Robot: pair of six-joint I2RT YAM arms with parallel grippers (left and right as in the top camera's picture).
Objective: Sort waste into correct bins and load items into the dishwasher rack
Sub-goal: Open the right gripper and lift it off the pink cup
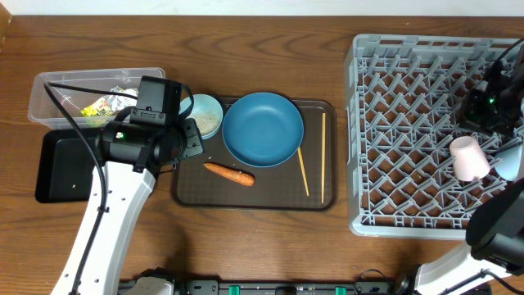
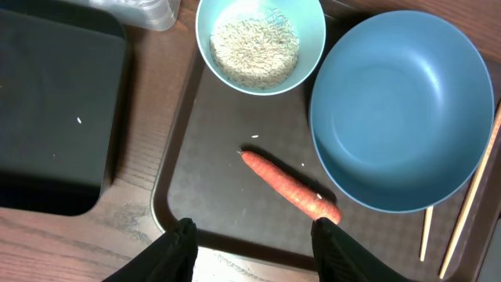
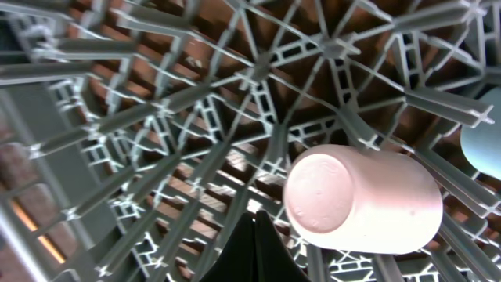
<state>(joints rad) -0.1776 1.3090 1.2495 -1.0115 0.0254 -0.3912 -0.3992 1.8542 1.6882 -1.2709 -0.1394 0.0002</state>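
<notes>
**A:** How far along is the sorting?

**B:** Partway, I'd say. The carrot (image 2: 286,186) lies on the brown serving tray (image 2: 211,172) near its front edge and is not yet binned. The rice (image 2: 255,43) is heaped in the small pale-blue bowl (image 2: 315,39) at the tray's back-left corner, with a few loose grains on the tray floor.

**A:** And the dishes?

**B:** The large blue dish (image 2: 399,110) sits on the tray just beside the carrot's thick end. The chopsticks (image 1: 302,170) lie on the tray's right side, one next to the dish and one nearer the edge. So the dish, bowl and chopsticks all look left to load.

**A:** Is anything done?

**B:** The pink cup (image 3: 364,200) lies on its side in the dishwasher rack (image 1: 434,135), right of the tray, with the light-blue cup (image 1: 509,162) just beside it. The yellow wrapper (image 1: 97,106) is in the clear tub (image 1: 49,97), beyond the tray's left end. The white scraps with it may be tissue, but they are too small to tell. The black tray (image 1: 61,168), left of the serving tray, holds only a stray grain.

**A:** And the grippers?

**B:** The left gripper (image 2: 252,239) hangs over the tray's left end, with its fingers apart and empty and the carrot just ahead. The right gripper (image 3: 254,251), over the rack, has its fingers pressed together on nothing, with the pink cup just beside them.
</notes>
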